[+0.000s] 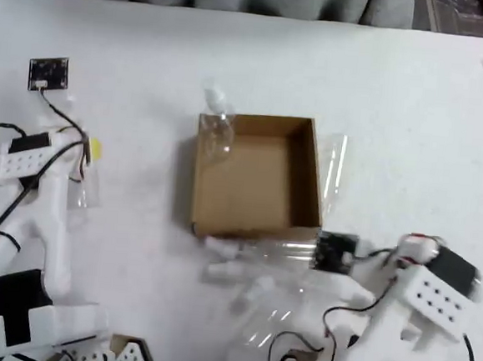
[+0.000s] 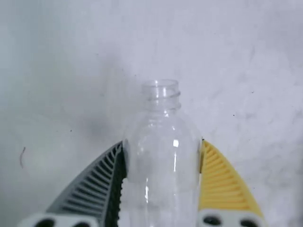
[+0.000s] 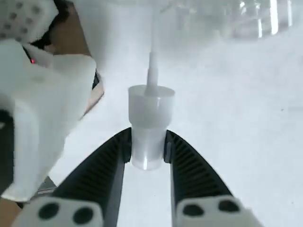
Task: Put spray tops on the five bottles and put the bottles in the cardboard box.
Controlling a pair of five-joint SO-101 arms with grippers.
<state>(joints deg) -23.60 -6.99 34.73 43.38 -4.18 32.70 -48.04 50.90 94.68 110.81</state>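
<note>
My left gripper is shut on a clear bottle with an open neck and no top, its grey and yellow fingers pressing on the bottle's sides. In the high view this gripper sits at the left of the table, well away from the cardboard box. My right gripper is shut on a white spray top, whose thin tube points away from the wrist. The right arm stands near the box's front right corner. One bottle with a white top leans at the box's far left corner.
Clear bottles lie in front of the box, to its right and nearer the table's front edge. Loose white spray tops lie among them. A small black board with a cable sits at the far left.
</note>
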